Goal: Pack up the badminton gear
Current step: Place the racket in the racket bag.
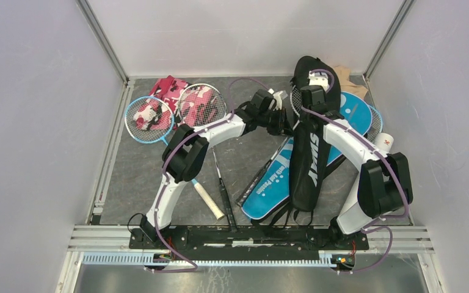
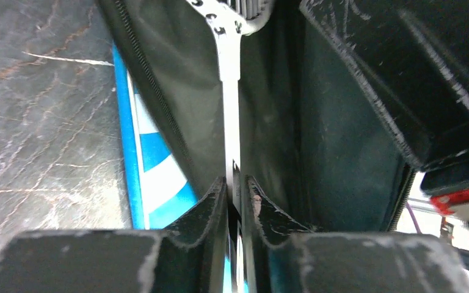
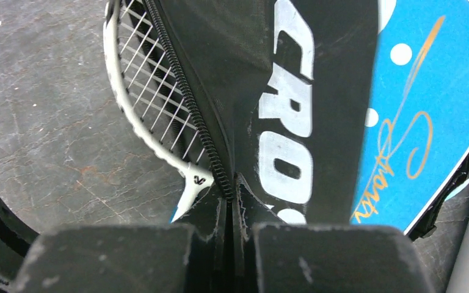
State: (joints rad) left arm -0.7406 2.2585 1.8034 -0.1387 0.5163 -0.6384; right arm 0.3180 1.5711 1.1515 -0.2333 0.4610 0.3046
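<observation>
My left tool is narrow, its two fingers standing close on either side of the thin shaft of the white racket. From this close I cannot tell whether the pads press the shaft or only flank it. Ahead of this tool the shaft runs straight into the open mouth of the black cover, with dark fabric on both sides of it.

My right tool is pinched tight on the edge of the black cover, right at the zipper. Just to the left of this tool, the racket's strung head sticks out from under the flap and is held above the grey table. To this tool's right, the blue cover lies under the black one.

From above, well to the left of my left tool, a blue-framed racket and a white-framed racket lie with their heads on a pink cloth. A white tube sits to the right of my right tool, beside that arm's elbow.
</observation>
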